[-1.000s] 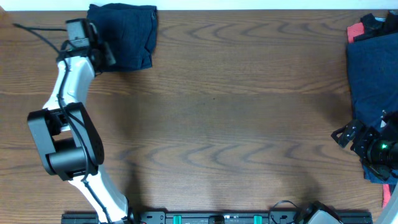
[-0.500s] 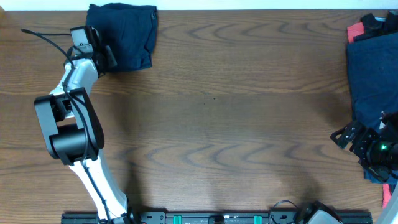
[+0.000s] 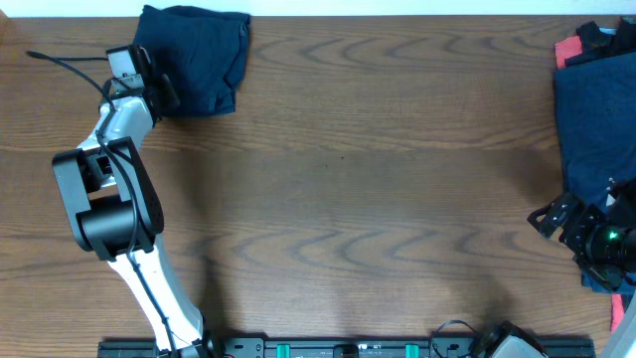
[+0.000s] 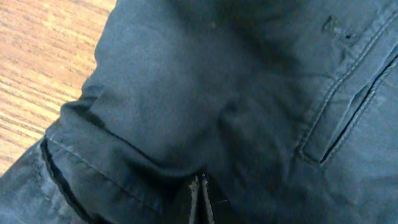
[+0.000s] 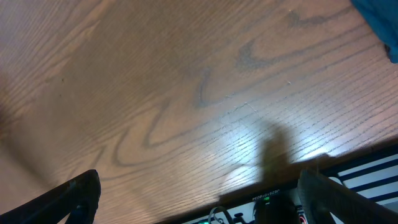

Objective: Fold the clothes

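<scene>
A folded dark navy garment (image 3: 199,55) lies at the table's far left corner. It fills the left wrist view (image 4: 249,93), where a seam and a pocket slit show. My left gripper (image 3: 166,91) rests against the garment's near left edge; its fingertips (image 4: 201,196) are closed together and pressed into the cloth. My right gripper (image 3: 558,219) hovers at the right side of the table, beside a pile of blue clothes (image 3: 596,109). Its fingers (image 5: 205,199) are spread wide and empty over bare wood.
A red item (image 3: 568,48) and a black item (image 3: 608,38) lie at the far end of the pile. A black rail with green lights (image 3: 348,348) runs along the near table edge. The blue pile's corner shows in the right wrist view (image 5: 382,25).
My left arm has shifted a little and nudged the navy garment slightly left, changing its outline. The right arm has not moved.
</scene>
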Available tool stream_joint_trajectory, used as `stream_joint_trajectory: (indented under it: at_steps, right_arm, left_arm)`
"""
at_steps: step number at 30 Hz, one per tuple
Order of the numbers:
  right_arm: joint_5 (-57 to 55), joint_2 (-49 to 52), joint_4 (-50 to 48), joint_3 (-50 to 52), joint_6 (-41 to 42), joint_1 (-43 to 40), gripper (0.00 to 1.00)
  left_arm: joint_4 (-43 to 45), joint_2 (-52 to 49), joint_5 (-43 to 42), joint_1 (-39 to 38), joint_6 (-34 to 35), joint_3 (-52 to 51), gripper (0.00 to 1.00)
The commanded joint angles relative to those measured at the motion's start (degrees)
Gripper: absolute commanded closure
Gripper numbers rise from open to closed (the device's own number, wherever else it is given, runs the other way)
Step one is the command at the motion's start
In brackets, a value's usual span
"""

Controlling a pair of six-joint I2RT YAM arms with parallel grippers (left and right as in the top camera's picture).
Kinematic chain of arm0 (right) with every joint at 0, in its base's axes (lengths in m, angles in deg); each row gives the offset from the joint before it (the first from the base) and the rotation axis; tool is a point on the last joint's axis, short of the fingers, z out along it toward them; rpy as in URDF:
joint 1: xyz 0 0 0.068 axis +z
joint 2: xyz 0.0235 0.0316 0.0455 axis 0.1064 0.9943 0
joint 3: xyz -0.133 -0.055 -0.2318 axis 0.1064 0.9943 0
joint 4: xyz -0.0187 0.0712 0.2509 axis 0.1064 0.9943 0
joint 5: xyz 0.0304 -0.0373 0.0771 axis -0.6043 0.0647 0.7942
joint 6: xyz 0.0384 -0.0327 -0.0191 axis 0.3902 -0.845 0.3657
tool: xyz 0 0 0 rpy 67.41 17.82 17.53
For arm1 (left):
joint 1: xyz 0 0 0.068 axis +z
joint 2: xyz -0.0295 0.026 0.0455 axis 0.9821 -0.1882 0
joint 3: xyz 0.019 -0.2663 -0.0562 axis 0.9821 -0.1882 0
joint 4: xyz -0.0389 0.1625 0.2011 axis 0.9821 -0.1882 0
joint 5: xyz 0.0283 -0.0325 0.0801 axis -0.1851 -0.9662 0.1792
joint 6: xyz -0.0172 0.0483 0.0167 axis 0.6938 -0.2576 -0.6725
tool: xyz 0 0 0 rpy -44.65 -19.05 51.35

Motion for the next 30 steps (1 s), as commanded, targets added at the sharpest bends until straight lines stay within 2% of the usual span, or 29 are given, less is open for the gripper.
stream_joint_trajectory:
  at_steps: [1,7,17,21,23,30]
  right_arm:
    - [0.2,0.0,0.2,-0.4,-0.9,0.0,0.01]
    - [0.2,0.0,0.2,-0.4,-0.9,0.0,0.01]
    - [0.2,0.0,-0.1,-0.4,-0.9,0.0,0.01]
    - [0.2,0.0,-0.3,-0.4,-1.0,0.0,0.01]
    - [0.2,0.0,-0.7,-0.4,-1.0,0.0,0.01]
    - [0.2,0.0,-0.9,-0.4,-1.0,0.0,0.01]
  left_arm:
    - [-0.2,0.4,1.3,0.2,-0.3,0.4,0.94]
    - [-3.1,5.8,1.3,-0.6,0.6,0.4,0.94]
    - [-18.2,18.3,1.3,-0.7,0.7,0.4,0.94]
    - [-24.8,17.2,0.8,-0.7,0.8,0.4,0.94]
    - [-27.2,15.2,-2.3,-0.7,0.7,0.4,0.94]
    - [-29.6,9.4,-8.6,-0.8,1.4,0.4,0.94]
